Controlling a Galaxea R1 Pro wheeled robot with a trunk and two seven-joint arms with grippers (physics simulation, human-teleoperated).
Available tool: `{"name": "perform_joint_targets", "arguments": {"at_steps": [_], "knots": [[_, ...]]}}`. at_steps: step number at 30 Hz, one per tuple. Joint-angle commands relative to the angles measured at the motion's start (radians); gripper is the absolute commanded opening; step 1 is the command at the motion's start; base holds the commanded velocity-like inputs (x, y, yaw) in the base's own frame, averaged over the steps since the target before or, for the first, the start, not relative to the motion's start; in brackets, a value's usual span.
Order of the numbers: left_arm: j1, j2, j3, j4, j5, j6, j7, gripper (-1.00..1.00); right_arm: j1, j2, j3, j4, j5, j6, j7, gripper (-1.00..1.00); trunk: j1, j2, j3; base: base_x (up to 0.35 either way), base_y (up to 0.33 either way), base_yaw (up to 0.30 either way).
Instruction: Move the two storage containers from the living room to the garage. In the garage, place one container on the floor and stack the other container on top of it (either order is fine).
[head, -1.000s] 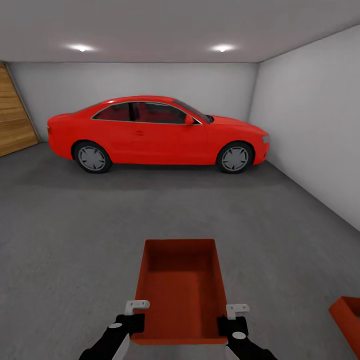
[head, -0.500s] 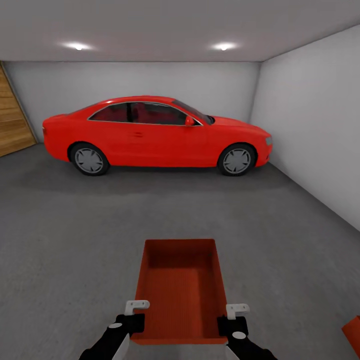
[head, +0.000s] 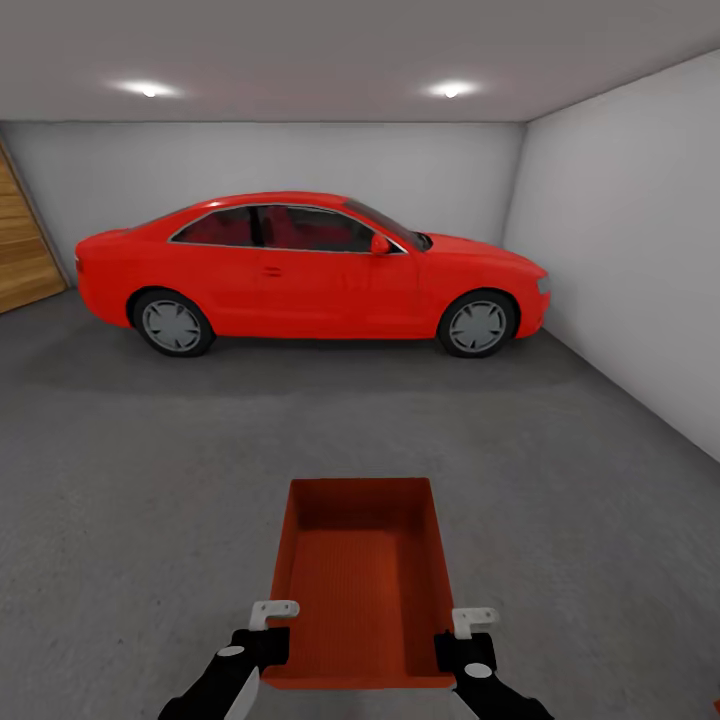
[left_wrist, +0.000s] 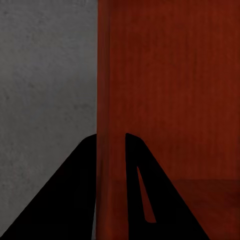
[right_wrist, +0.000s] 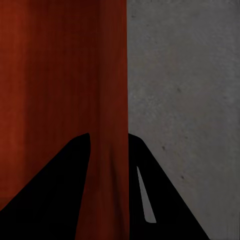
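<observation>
The storage container (head: 362, 590) is held in front of the robot, above the dark grey concrete floor (head: 150, 480), long axis pointing away toward the far wall. It is open-topped and holds nothing.

Left claw (head: 268, 628): clamped on the container's left side wall near the near corner. Right claw (head: 468, 636): clamped on the right side wall at the matching position.

Surroundings, head view:
- A red car (head: 310, 270) stands side-on across the far part of the garage, nose to the right, well apart from the container. The floor between car and container is bare.
- A plain white wall (head: 630, 250) runs along the right side, with a second white wall behind the car.
- A wooden door (head: 22, 250) shows at the far left edge.
- Two ceiling lights (head: 450, 91) are lit.

Wrist views add detail that the head view lacks:
- Left wrist view: the two dark fingers (left_wrist: 75, 190) sit one on each side of the thin orange-red wall (left_wrist: 111, 125), with floor on the outer side and the container's ribbed interior on the other.
- Right wrist view: the fingers (right_wrist: 60, 190) straddle the opposite wall (right_wrist: 112, 100) in the same way. Small dark specks show in the concrete (right_wrist: 190, 100).
</observation>
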Motion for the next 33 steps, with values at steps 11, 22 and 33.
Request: {"name": "perform_joint_targets", "arguments": {"at_steps": [11, 22, 33], "knots": [[0.000, 0.016, -0.009, -0.006, -0.018, 0.000, 0.011, -1.00, -0.001, -0.012, -0.008, 0.006, -0.034, -0.008, -0.017, -1.00, 0.001, -0.001, -0.002, 0.322, 0.000, 0.000], [0.000, 0.016, -0.010, -0.011, -0.018, -0.004, 0.011, -1.00, -0.002, -0.012, -0.008, 0.006, -0.034, -0.006, -0.017, -1.00, 0.001, -0.001, -0.002, 0.122, 0.000, 0.000], [0.000, 0.016, -0.010, -0.011, -0.018, -0.004, 0.011, -1.00, -0.001, -0.014, -0.008, 0.006, -0.034, -0.008, -0.017, -1.00, 0.001, -0.001, -0.002, 0.001, 0.000, 0.000]]}}
